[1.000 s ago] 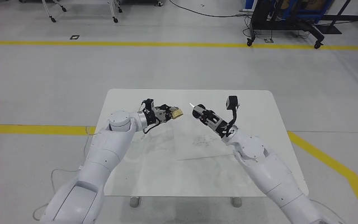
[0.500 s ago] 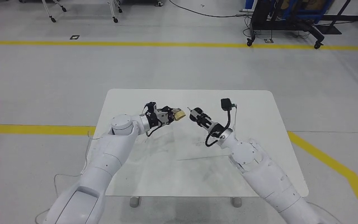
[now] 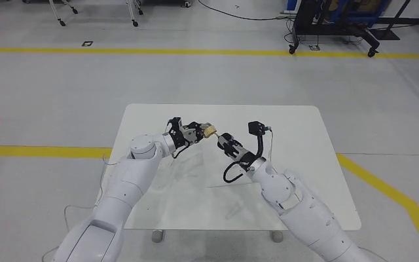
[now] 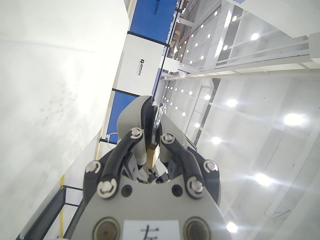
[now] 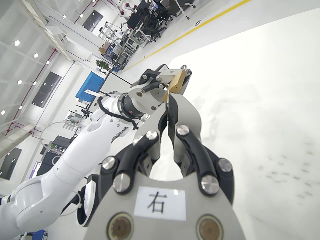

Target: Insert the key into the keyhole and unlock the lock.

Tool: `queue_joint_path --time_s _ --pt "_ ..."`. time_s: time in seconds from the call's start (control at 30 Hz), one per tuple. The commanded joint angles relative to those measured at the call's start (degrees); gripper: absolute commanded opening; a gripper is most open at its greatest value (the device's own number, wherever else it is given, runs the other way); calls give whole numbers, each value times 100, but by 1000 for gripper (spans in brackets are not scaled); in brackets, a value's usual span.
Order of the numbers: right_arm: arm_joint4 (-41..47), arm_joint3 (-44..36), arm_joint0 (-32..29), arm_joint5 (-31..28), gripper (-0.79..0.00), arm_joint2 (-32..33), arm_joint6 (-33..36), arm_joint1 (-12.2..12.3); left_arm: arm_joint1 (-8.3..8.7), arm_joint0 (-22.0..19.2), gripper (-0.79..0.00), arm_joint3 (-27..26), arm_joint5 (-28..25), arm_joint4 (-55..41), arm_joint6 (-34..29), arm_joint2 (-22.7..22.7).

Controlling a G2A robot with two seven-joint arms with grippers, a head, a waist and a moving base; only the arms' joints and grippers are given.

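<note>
Top view: right jaws clenched on the key [image 3: 216,135], above the far half of the surface [image 3: 294,131]. Key tip meets the brass lock [image 3: 208,130] at 10 o'clock from it, left jaws grasping that. Inserted or just touching: can't tell.

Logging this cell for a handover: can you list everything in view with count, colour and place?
padlock: one, brass, in the left gripper, over the table
key: one, silvery, in the right gripper, tip at the padlock
table: one, white, under both grippers
cart: one, black, on the floor beyond the table
floor stripes: two, yellow, one beyond the table, one level with it
grippers: two, white and black, left shut on padlock, right shut on key
</note>
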Motion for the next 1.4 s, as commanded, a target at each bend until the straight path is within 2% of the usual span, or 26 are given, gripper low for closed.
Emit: queue_joint_path --time_s 0.0,0.3,0.67,0.97,1.37 --pt "60 50 24 33 -785 -19 17 -26 3 17 -785 -36 -9 19 11 -6" --pt "277 279 143 145 -785 -59 6 -136 15 64 -785 -146 -47 134 49 -19" --pt "500 345 157 -47 -785 14 227 -204 38 58 -785 -253 -211 460 232 -11" --pt "601 293 151 -183 -785 164 1167 -169 155 147 -785 -609 -509 1102 467 -118" --pt "1093 504 208 -465 -785 320 1367 -215 226 353 -785 -977 -679 1260 355 -213"
